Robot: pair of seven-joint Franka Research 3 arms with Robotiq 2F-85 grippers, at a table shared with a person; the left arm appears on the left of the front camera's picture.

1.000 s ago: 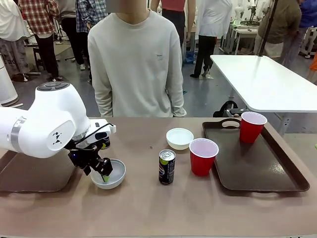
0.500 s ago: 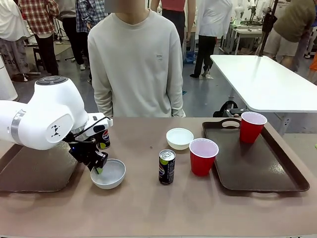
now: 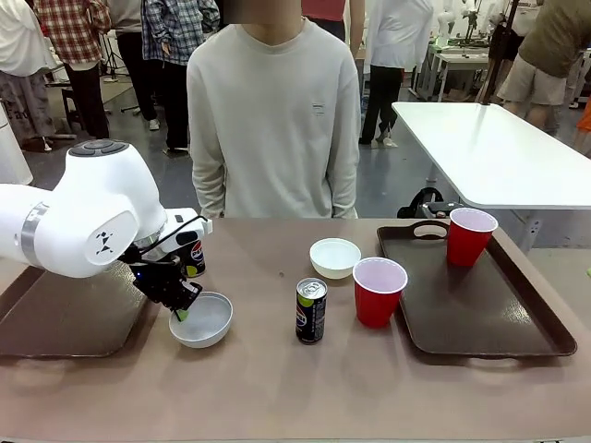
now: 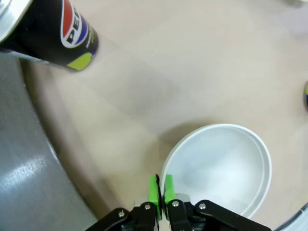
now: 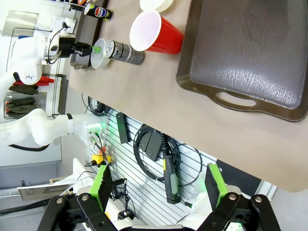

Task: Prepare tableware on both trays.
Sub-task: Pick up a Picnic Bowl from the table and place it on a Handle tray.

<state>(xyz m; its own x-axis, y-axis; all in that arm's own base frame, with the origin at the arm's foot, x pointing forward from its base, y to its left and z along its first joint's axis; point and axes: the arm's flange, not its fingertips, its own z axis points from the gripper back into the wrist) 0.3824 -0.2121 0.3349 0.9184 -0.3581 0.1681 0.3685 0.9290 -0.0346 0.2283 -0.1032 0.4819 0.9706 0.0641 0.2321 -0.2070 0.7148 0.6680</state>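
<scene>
Sliding the left gripper (image 3: 181,308) back from the hollow of the near bowl (image 3: 208,321) to its left rim since a second ago, and baring more of the left can (image 3: 195,257) behind the wrist. Clamping that rim now between the green pads (image 4: 153,188), one inside the white wall and one outside, and keeping the bowl on the bare table just right of the left tray (image 3: 65,323). Reaching over that tray, flat at the table's left end, with the white arm.

Bearing the far cup (image 3: 470,236) upright at the far end of the right tray (image 3: 480,309), beside the cut-out handle. Hanging the right gripper (image 5: 159,187) off beyond the table's edge on that tray's side, fingers spread wide apart.

Standing the near cup (image 3: 379,293) upright on the table, just off the right tray's left rim, white inside showing. Resting the far bowl (image 3: 335,257) on the table just behind and left of the near cup.

Standing the middle can (image 3: 311,312) upright between the near bowl and the near cup, touching neither. Standing the left can upright on the table just behind the near bowl, close beside the left tray's edge.
</scene>
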